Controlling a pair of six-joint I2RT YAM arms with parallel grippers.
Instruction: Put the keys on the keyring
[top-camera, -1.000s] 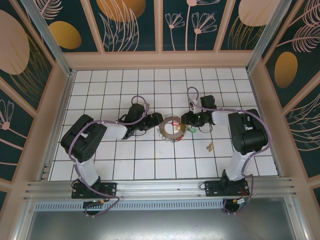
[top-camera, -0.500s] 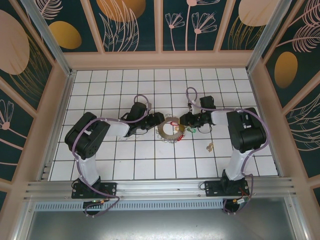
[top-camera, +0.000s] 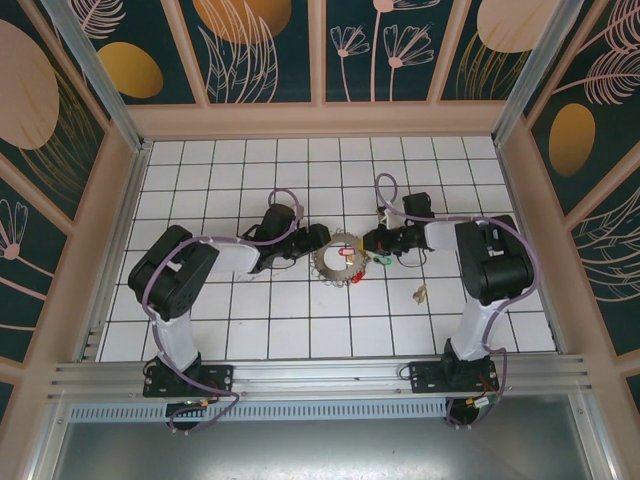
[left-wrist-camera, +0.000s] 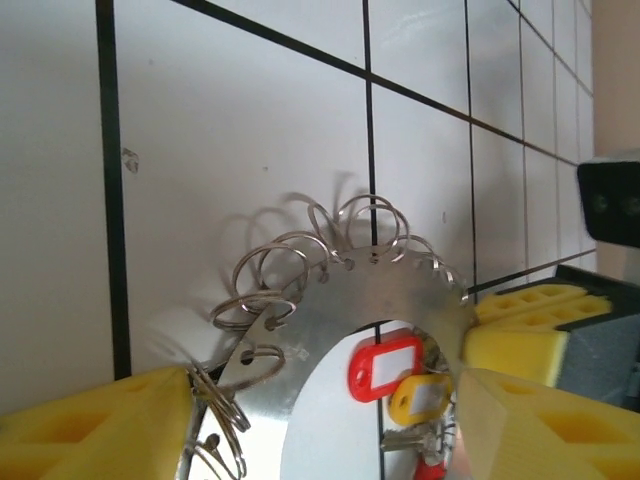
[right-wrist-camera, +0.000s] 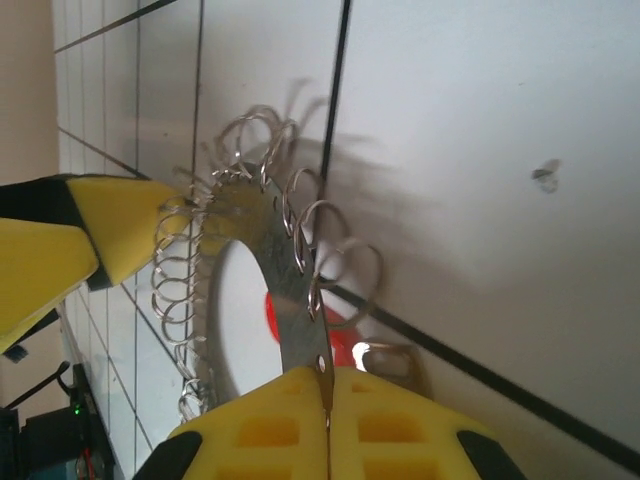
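Observation:
The keyring (top-camera: 325, 263) is a flat silvery hoop fringed with small wire loops, at mid-table between both arms. My right gripper (right-wrist-camera: 328, 385) is shut on its rim, the metal edge (right-wrist-camera: 292, 290) clamped between the yellow pads. My left gripper (left-wrist-camera: 325, 420) stands open, and the hoop (left-wrist-camera: 370, 290) spans the gap between its pads. A red-tagged key (left-wrist-camera: 385, 365) and a yellow-tagged key (left-wrist-camera: 420, 398) show through the hoop's hole. In the top view the red key (top-camera: 347, 252) is at the hoop, a green one (top-camera: 385, 262) is just right of it, and a brass one (top-camera: 421, 293) lies farther right.
The right gripper's pads (left-wrist-camera: 525, 320) sit close beside my left gripper's right finger. The left gripper's pads (right-wrist-camera: 90, 240) show at the hoop's far edge. Wooden walls (top-camera: 120, 240) fence the white tiled floor on three sides, and a metal rail (top-camera: 320, 375) runs along the near edge.
The hoop has shifted slightly left and tipped. Both grippers have edged in toward its rim. The brass key has not moved.

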